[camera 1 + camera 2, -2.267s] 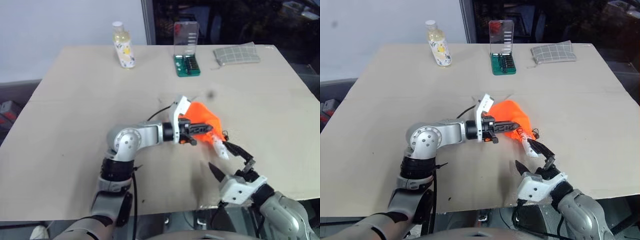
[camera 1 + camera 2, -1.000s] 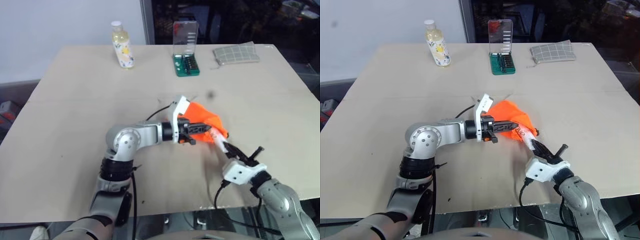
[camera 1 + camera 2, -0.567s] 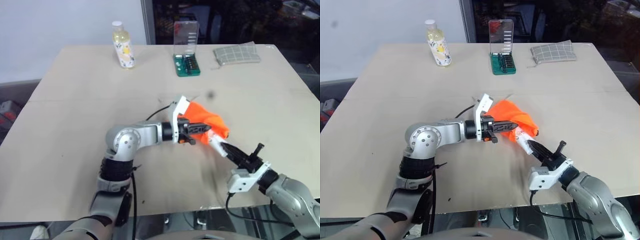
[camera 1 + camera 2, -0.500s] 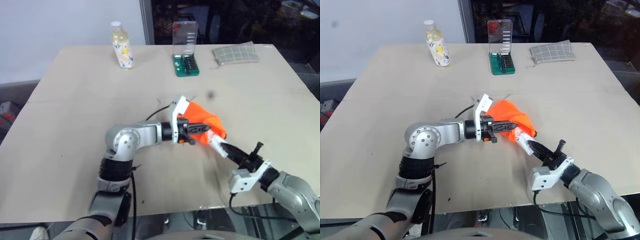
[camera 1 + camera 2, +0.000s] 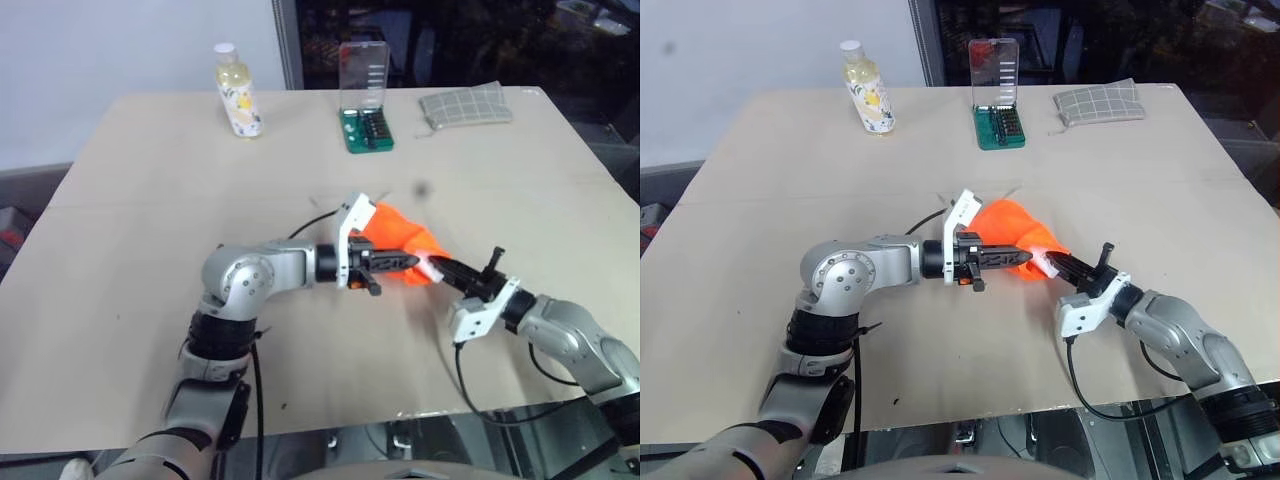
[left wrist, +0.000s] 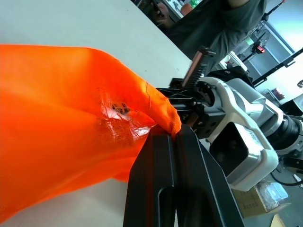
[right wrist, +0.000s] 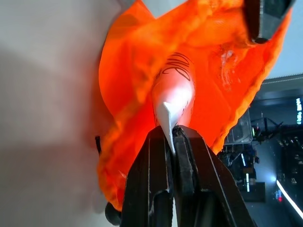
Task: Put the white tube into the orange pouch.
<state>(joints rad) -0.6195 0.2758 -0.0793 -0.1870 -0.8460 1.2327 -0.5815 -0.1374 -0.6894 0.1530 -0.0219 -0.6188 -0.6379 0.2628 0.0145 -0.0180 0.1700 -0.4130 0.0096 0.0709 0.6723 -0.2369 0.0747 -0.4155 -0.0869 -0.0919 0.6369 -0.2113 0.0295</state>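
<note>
Orange fabric marks the middle of the table [image 5: 120, 200]: from the head views, the orange pouch [image 5: 405, 235] sits lifted just off the board, the left gripper [image 5: 385, 262] pinched shut on its near rim. Just beside the pouch on its open side, the right gripper [image 5: 447, 270] is clamped on the tail of the white tube [image 5: 432, 266], whose front end already sits at the mouth. Well beyond the pouch stand a yellowish bottle [image 5: 232, 90], a green bit case [image 5: 365, 100] and a grey checked pouch [image 5: 465, 103].

From the left wrist, the black fingers [image 6: 163, 161] lie together with a fold of orange cloth nipped between them, the other arm's white housing close behind the pouch.

From the right wrist, the tube [image 7: 174, 92] noses past the rim into the pouch [image 7: 128, 61], its crimped tail held tight.

The risks I see: the grip covers only a thin fold, so a hard push could tug the cloth free or collapse the mouth. Letting go too soon, with the tube half in, could let it slide back out onto the board. The two grippers are also close enough to knock together.
</note>
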